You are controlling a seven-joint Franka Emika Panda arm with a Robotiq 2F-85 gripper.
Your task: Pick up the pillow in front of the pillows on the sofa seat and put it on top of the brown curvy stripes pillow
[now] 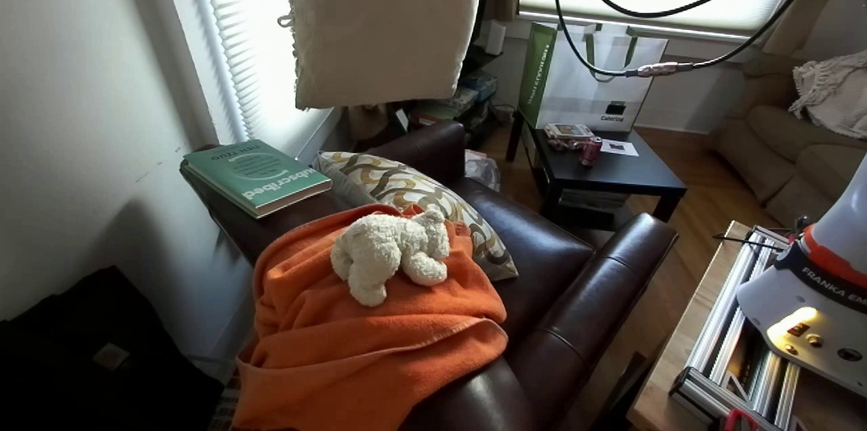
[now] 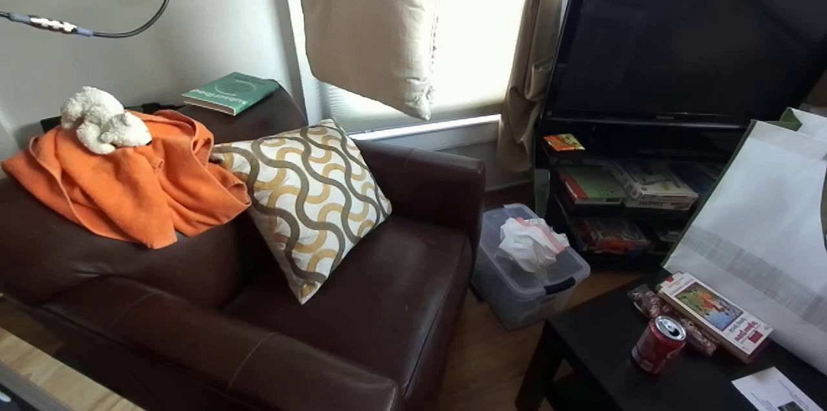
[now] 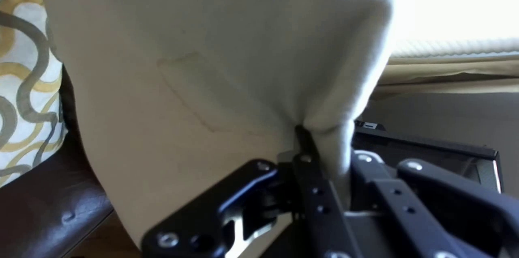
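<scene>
The pillow, plain cream on the face in sight, hangs in the air over the sofa in both exterior views (image 1: 386,24) (image 2: 368,17); its top is cut off there. In the wrist view the pillow (image 3: 174,87) fills the middle, and my gripper (image 3: 327,146) is shut on a fold of its edge. The gripper is out of sight in both exterior views. The brown curvy stripes pillow (image 1: 423,187) (image 2: 316,185) leans on the sofa's back, below the held pillow and apart from it. It also shows at the wrist view's left edge (image 3: 28,67). The dark brown sofa seat (image 1: 521,221) (image 2: 400,275) lies below.
An orange blanket (image 1: 379,363) (image 2: 129,191) drapes over the sofa's back with a cream stuffed toy (image 1: 386,255) (image 2: 100,120) on it. A green book (image 1: 257,173) (image 2: 232,93) lies beside. A black table (image 1: 616,167), paper bag (image 1: 603,85), television (image 2: 691,42) and plastic bin (image 2: 530,282) stand around.
</scene>
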